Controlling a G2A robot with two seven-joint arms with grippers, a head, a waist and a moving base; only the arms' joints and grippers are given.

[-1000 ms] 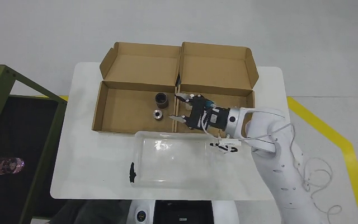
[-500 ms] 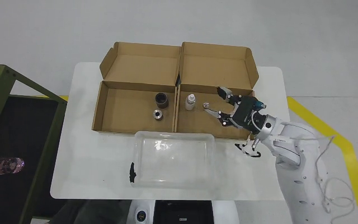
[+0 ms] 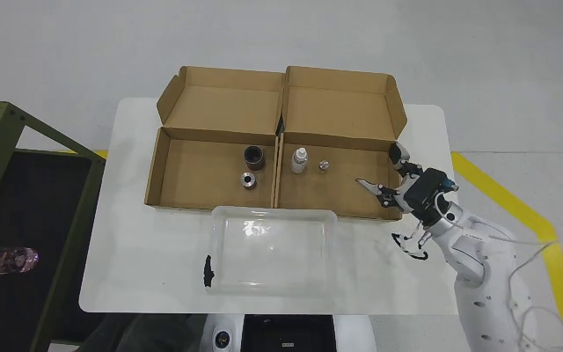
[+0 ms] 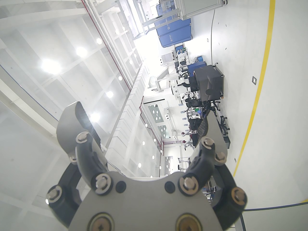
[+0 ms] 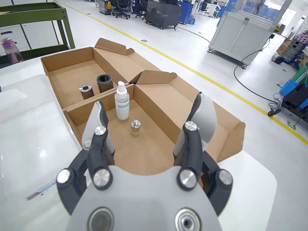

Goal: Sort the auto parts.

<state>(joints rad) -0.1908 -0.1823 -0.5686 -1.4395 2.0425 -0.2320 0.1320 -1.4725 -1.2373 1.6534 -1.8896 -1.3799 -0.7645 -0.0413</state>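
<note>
Two open cardboard boxes sit side by side. The left box [image 3: 189, 176] [image 5: 69, 73] holds a dark cylinder [image 3: 254, 157] [image 5: 105, 83] and a short metal cylinder [image 3: 247, 180] [image 5: 86, 91]. In the right box [image 3: 352, 189] [image 5: 156, 111] stand a white spray bottle [image 3: 300, 160] [image 5: 122, 104] and a small brass part [image 3: 323, 165] [image 5: 135, 128]. My right gripper [image 3: 378, 167] [image 5: 149, 102] hovers open and empty over that box's right end. The left gripper [image 4: 142, 114] is open and empty, pointing up at the hall ceiling.
A clear plastic tray [image 3: 273, 211] [image 5: 28, 111] lies on the white table [image 3: 132, 220] in front of the boxes. A small black item [image 3: 208, 271] lies by the tray's left edge. A green cart [image 3: 35, 176] stands left of the table.
The right gripper has drawn back to the right, from the boxes' divider to the right box's end. The spray bottle and the brass part now stand uncovered in the right box.
</note>
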